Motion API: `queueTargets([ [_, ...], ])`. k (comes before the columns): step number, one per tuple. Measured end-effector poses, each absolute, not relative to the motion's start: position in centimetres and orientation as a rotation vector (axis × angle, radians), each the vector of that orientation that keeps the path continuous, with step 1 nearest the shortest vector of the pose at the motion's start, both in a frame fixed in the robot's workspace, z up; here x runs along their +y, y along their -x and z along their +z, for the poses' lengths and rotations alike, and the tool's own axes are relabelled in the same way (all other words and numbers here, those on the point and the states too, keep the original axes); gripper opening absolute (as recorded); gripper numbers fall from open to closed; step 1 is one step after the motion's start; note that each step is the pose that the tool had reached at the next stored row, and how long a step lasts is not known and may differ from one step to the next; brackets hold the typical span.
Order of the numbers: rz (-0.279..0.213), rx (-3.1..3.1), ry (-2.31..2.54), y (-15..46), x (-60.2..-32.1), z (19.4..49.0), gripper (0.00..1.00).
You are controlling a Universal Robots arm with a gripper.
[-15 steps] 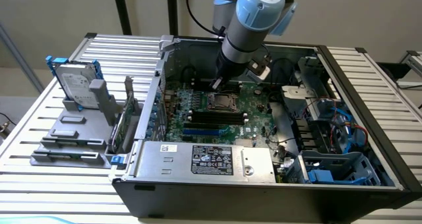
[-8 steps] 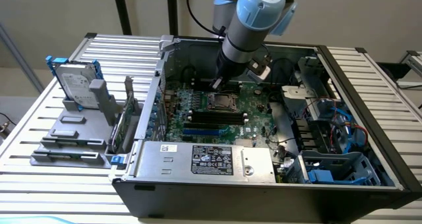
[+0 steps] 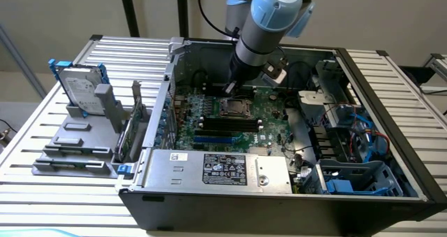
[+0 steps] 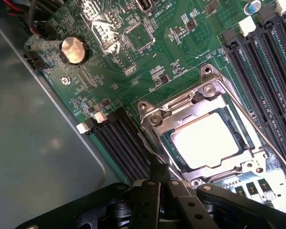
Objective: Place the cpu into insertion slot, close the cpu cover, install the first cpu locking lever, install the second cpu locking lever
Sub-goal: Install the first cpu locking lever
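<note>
Computer case (image 3: 279, 213): it lay open on the slatted tabletop (image 3: 42, 195); inside I saw the green motherboard (image 3: 244, 137), a grey power supply box (image 3: 216, 169) at the front wall and a blue drive cage (image 3: 356, 182) at the exterior view's right.
Insertion slot (image 3: 233, 108): it sat in the middle of the motherboard, with the cpu inside.
Cpu (image 4: 209, 140): silvery face up, seated flat in the slot.
Cpu cover (image 4: 181, 113): folded down around the cpu, which showed through its window.
Levers: one thin lever (image 4: 257, 131) lay along the cover beside the memory slots (image 4: 262, 76); another (image 4: 145, 143) rose at the opposite edge.
Gripper (image 4: 159, 180): closed, its tips at that second lever; I could not tell if it pinched it.
Outside the case: a hard drive (image 3: 80, 88) stood in a grey tray (image 3: 70, 148).
</note>
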State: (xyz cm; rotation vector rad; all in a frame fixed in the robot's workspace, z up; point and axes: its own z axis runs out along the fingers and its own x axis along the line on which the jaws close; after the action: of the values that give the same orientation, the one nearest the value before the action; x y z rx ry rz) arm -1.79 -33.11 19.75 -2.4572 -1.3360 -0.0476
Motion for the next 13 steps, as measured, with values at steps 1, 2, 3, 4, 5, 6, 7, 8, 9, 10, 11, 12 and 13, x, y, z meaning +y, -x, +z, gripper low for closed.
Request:
queueTargets([
  [1,-0.047,-1.336,2.458,1.74,-33.11,19.75,0.11],
  [2,-0.046,-1.336,2.459,1.68,-33.11,19.76,0.11],
  [3,-0.044,-1.336,2.459,1.62,-33.11,19.76,0.11],
  [4,-0.043,-1.336,2.459,1.56,-33.11,19.76,0.11],
  [5,-0.041,-1.336,2.459,1.5,-33.11,19.76,0.11],
  [6,-0.039,-1.335,2.459,1.45,-33.11,19.76,0.11],
  [7,-0.038,-1.335,2.459,1.39,-33.11,19.76,0.11],
  [8,-0.037,-1.335,2.459,1.34,-33.11,19.76,0.11],
  [9,-0.036,-1.335,2.459,1.28,-33.11,19.76,0.11],
  [10,-0.035,-1.334,2.459,1.22,-33.11,19.75,0.11],
  [11,-0.034,-1.334,2.459,1.17,-33.11,19.75,0.11],
  [12,-0.034,-1.334,2.459,1.11,-33.11,19.75,0.11],
  [13,-0.034,-1.334,2.459,1.06,-33.11,19.74,0.11],
])
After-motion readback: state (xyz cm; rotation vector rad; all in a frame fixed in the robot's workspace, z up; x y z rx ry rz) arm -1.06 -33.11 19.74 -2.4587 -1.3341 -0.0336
